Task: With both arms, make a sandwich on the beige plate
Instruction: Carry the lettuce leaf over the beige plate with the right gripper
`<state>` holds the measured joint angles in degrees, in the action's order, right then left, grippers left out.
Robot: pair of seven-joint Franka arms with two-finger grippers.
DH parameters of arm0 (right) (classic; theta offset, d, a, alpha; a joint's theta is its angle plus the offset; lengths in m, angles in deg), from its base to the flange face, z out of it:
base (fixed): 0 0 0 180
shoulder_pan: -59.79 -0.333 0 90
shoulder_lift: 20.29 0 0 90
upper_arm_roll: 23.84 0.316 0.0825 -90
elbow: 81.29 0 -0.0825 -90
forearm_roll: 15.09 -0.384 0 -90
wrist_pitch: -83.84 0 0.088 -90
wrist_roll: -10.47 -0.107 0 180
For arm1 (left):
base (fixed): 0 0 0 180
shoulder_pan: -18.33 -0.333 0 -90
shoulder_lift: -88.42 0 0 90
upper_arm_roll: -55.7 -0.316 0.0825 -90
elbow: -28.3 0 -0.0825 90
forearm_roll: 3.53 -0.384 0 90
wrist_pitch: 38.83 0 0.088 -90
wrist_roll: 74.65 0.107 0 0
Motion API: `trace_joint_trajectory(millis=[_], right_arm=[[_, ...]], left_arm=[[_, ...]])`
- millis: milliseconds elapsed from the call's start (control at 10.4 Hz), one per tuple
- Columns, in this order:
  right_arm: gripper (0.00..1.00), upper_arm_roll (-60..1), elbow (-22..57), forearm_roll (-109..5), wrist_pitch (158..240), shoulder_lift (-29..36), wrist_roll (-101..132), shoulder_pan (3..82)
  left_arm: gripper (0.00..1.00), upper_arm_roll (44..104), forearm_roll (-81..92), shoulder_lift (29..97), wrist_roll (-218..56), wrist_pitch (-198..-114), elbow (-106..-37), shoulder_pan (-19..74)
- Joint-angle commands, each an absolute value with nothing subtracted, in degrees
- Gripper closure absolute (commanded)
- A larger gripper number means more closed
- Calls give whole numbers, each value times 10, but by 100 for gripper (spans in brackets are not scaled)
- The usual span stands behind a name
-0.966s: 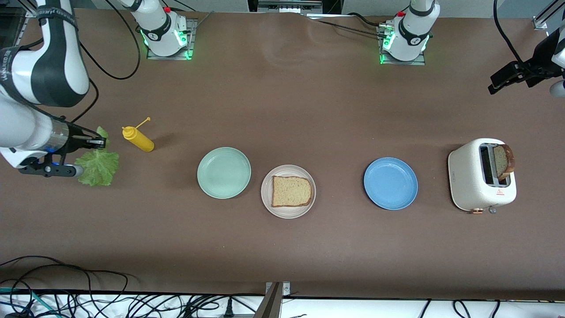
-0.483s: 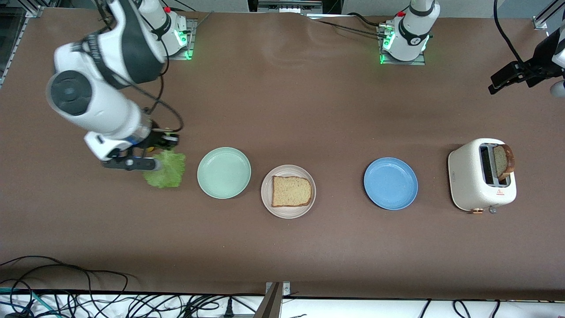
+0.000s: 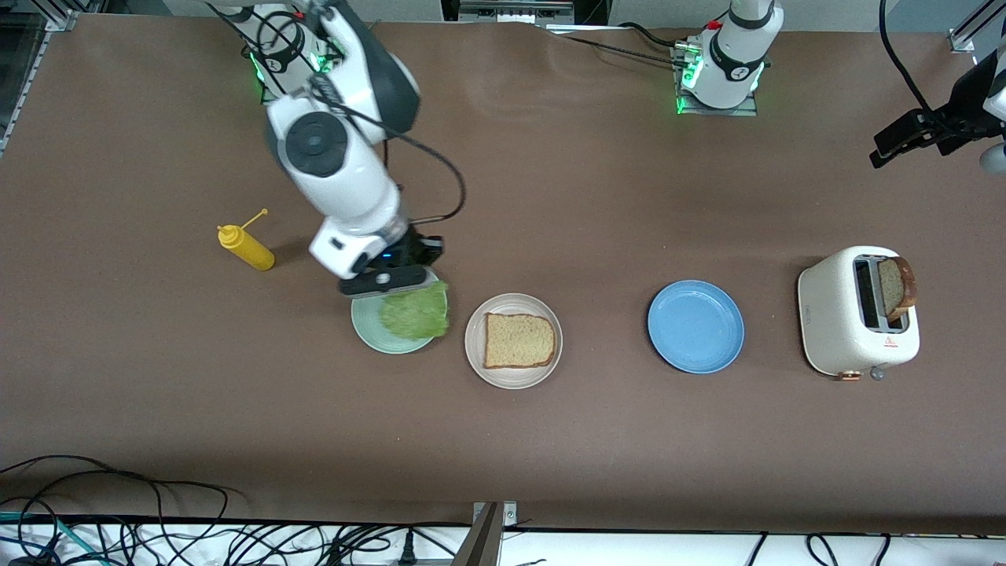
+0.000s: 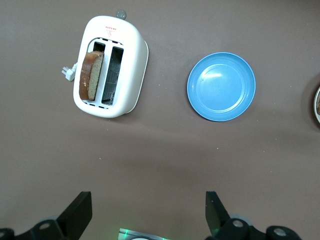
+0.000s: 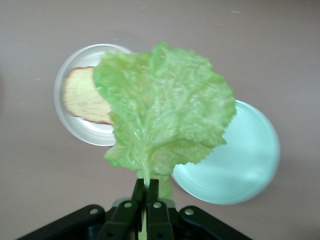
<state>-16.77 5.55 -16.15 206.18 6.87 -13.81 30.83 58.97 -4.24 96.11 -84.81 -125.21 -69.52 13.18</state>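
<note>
On the brown counter (image 3: 550, 440), the beige plate (image 3: 513, 341) lay nearest the front camera of the three plates, with one bread slice (image 3: 518, 340) flat on it. Beside it toward the left arm's end sat the blue plate (image 3: 695, 326), and past that the white toaster (image 3: 857, 311) with a second bread slice (image 3: 897, 286) standing up out of one slot. Beside the beige plate toward the right arm's end sat the mint-green plate (image 3: 393, 314).

Over the mint-green plate hung the right pincer (image 5: 145, 197), clenched on the stem of the lettuce leaf (image 3: 415, 310); the leaf dangled in the air above that plate's edge closest to the beige plate, apart from the bread.

Farther from the camera, toward the right arm's end, a yellow squeeze bottle (image 3: 247, 248) lay on the counter.

The left pincer (image 4: 148, 212) waited up in the air at the left arm's end of the counter, its fingers (image 4: 77, 214) spread wide and released, grasping nothing.
</note>
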Motion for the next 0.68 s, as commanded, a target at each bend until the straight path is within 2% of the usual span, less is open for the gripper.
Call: trace_joint_trajectory(millis=[0, 290, 579], right_arm=[[100, -171, 35, -162, 2164, 133, -127, 260], [100, -171, 33, -157, 2291, 207, -18, 248], [100, -171, -10, -157, 2312, 261, 66, 245]], left_arm=[[0, 592, -33, 963, -851, -1247, -695, 128], [0, 591, -33, 963, -851, -1247, -695, 128], [0, 591, -33, 963, -851, -1247, -695, 125]])
